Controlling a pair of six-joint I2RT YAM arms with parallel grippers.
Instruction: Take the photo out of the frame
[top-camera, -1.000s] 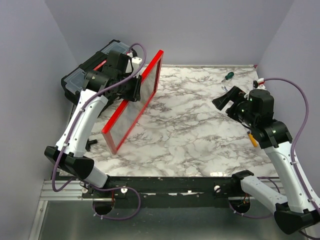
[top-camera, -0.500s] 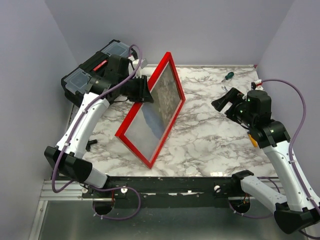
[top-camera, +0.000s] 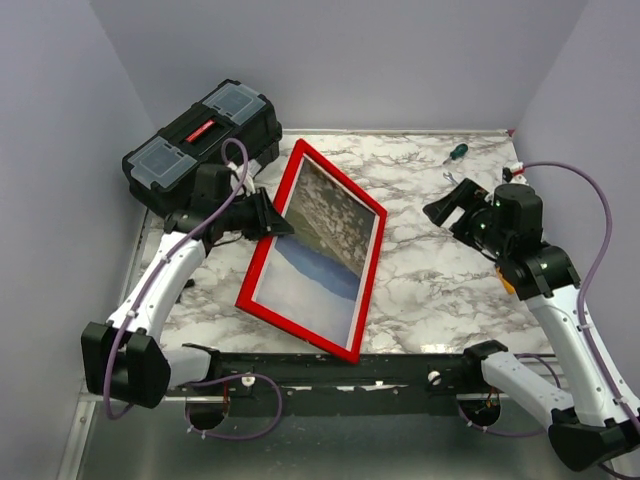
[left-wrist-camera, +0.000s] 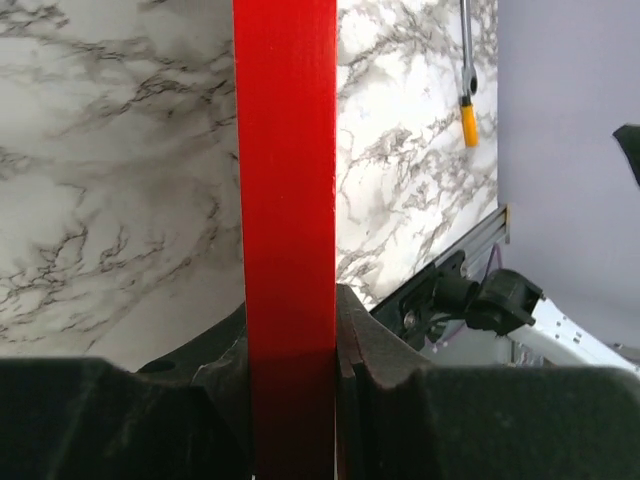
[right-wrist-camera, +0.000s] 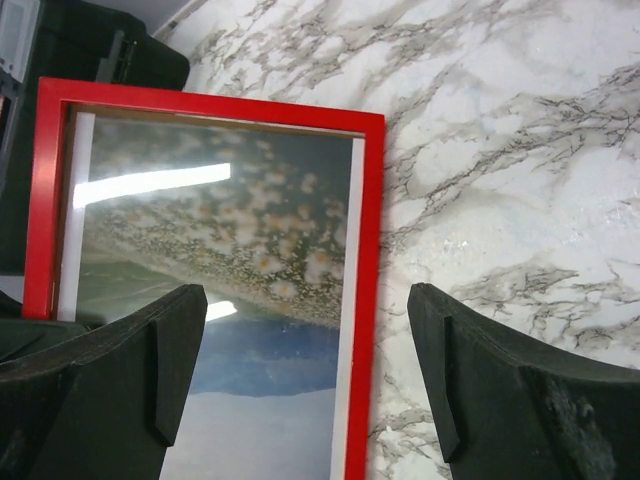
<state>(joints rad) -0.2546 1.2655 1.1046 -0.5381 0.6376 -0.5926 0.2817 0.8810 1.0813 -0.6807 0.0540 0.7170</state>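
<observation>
The red frame (top-camera: 300, 331) is held tilted over the left middle of the table, picture side up. The photo (top-camera: 325, 240) sits inside it, with its speckled field toward the back and pale sky toward the front. My left gripper (top-camera: 268, 216) is shut on the frame's left edge. In the left wrist view the red bar (left-wrist-camera: 287, 150) runs up from between my left gripper (left-wrist-camera: 290, 335) jaws. My right gripper (top-camera: 450, 205) hovers open to the right of the frame. In its own view my right gripper (right-wrist-camera: 305, 335) looks down on the frame's right bar (right-wrist-camera: 366, 290) and the photo (right-wrist-camera: 230, 250), touching neither.
A black toolbox (top-camera: 200, 140) stands at the back left, just behind my left arm. A green-handled screwdriver (top-camera: 455, 152) lies at the back right. A yellow-handled tool (left-wrist-camera: 467, 120) lies on the marble table (top-camera: 440, 290) on the right.
The frame has swung down from standing on edge at the left to picture side up nearer the middle. My left gripper came down with it. The right arm has barely moved.
</observation>
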